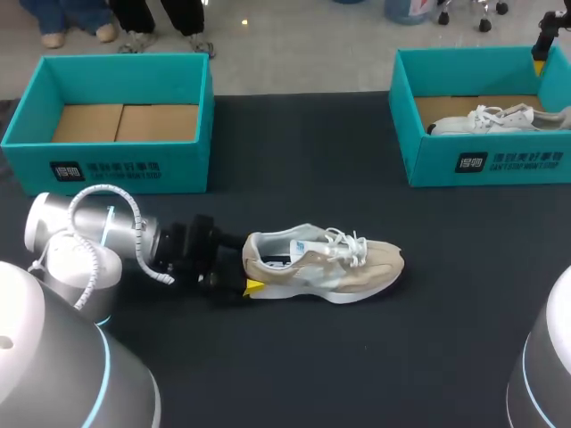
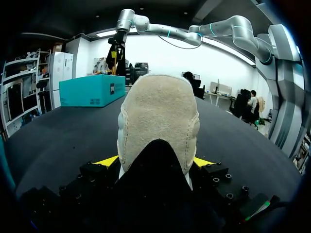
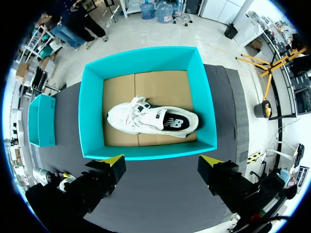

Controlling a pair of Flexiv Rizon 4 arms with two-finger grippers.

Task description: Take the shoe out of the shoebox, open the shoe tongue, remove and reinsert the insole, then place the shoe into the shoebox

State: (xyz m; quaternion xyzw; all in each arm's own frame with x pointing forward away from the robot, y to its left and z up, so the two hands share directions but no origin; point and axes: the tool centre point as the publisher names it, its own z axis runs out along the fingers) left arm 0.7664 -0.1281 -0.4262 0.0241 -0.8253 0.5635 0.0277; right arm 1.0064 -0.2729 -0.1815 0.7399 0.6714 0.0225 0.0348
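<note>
The black table (image 1: pixel 294 357) is seen from high up and behind in the head view. The left wrist view is set low, very near the heel of the beige suede shoe (image 2: pixel 158 121), and is turned toward the open teal cardboard box (image 2: pixel 92 90) at the far right. That box is seen from straight above in the right wrist view.

Plenty of bare table (image 1: pixel 303 152) is left beside the right box (image 1: pixel 486 165), which is taken up by a white shoe (image 1: pixel 500 119). Near middle's blocked by the beige shoe (image 1: pixel 326 265), left gripper (image 2: pixel 155 162) at its heel
</note>
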